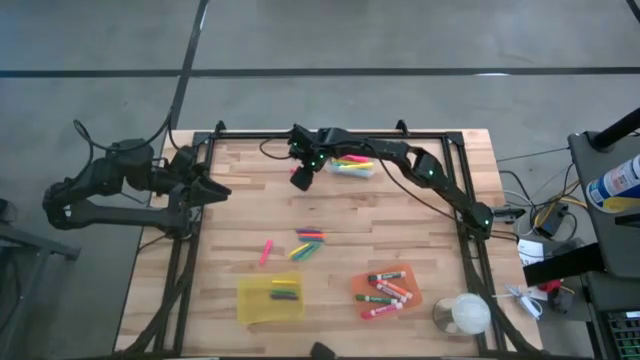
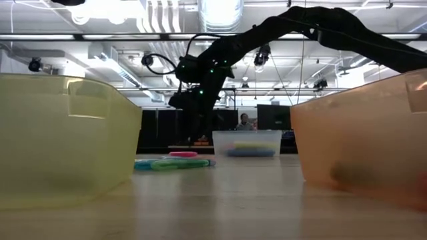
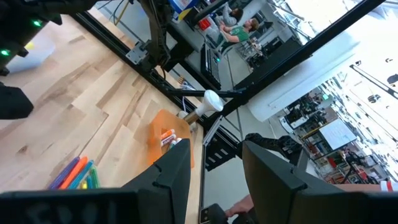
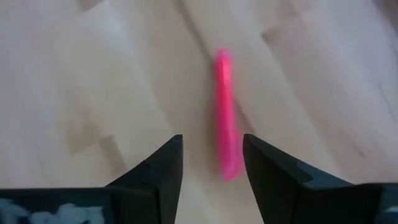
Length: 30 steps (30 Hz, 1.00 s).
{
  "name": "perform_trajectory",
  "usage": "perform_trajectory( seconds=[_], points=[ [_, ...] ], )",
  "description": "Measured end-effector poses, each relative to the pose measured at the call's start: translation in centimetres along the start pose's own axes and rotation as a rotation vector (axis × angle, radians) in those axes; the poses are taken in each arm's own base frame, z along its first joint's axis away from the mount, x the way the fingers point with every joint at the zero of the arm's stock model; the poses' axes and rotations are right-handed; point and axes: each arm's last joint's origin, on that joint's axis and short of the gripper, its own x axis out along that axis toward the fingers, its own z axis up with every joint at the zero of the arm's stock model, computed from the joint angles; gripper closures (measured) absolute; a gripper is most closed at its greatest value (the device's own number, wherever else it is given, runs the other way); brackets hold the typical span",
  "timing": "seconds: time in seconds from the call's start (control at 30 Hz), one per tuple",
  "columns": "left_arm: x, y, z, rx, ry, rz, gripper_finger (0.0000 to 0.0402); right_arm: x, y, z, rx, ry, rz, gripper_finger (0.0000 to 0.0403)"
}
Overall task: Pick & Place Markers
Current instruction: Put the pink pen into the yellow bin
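Above the table (image 1: 400, 255), the right pincer (image 1: 301, 177) hangs near twelve o'clock beside the clear bin (image 1: 352, 166); loose markers (image 1: 309, 243) lie at centre, the left pincer (image 1: 212, 189) waits spread at nine o'clock; at its wrist, the right pincer's fingers (image 4: 163, 163) stand spread over a blurred pink marker (image 4: 227, 115)

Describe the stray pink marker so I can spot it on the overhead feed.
Start at the yellow bin on the wooden table. Just beyond it, toward the table's middle, the pink marker lies on bare wood. Its neighbours to the right lie bunched in a pile; this one is alone.
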Motion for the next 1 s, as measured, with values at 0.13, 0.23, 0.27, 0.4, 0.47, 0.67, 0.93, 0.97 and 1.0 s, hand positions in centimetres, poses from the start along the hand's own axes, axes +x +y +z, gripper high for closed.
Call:
perform_trajectory(
  seconds=[0.13,0.23,0.27,0.4,0.47,0.67,0.93,0.97,1.0],
  points=[
    [0.0,0.0,0.0,-0.001,0.001,0.000,0.0262,0.0,-0.1,-0.1,0.065,0.014,0.010,0.0243],
    [0.0,0.0,0.0,0.000,0.001,0.000,0.0262,-0.5,0.5,-0.1,0.079,0.023,0.074,0.0248],
    [0.0,0.0,0.0,0.000,0.000,0.000,0.0262,-1.1,0.9,0.1,0.073,0.011,0.097,0.0252],
    [0.4,0.1,0.1,0.002,0.000,0.017,0.0262,-5.0,4.7,0.9,0.004,-0.079,0.170,0.0290],
    [0.6,0.2,0.2,0.008,-0.009,0.040,0.0262,-7.0,6.8,0.7,-0.022,-0.105,0.207,0.0317],
    [1.3,0.4,0.3,0.086,0.002,0.068,0.0262,-13.0,11.1,-0.9,-0.041,-0.145,0.203,0.0384],
    [2.9,1.5,0.1,0.198,0.072,0.190,0.0262,-20.4,14.2,-4.9,0.017,-0.156,0.073,0.0394],
    [3.4,1.6,0.2,0.219,0.090,0.200,0.0262,-21.5,14.7,-5.2,0.023,-0.180,0.082,0.0394],
    [4.1,1.8,0.2,0.239,0.112,0.209,0.0262,-22.7,15.1,-5.6,0.025,-0.208,0.094,0.0394]
  ],
)
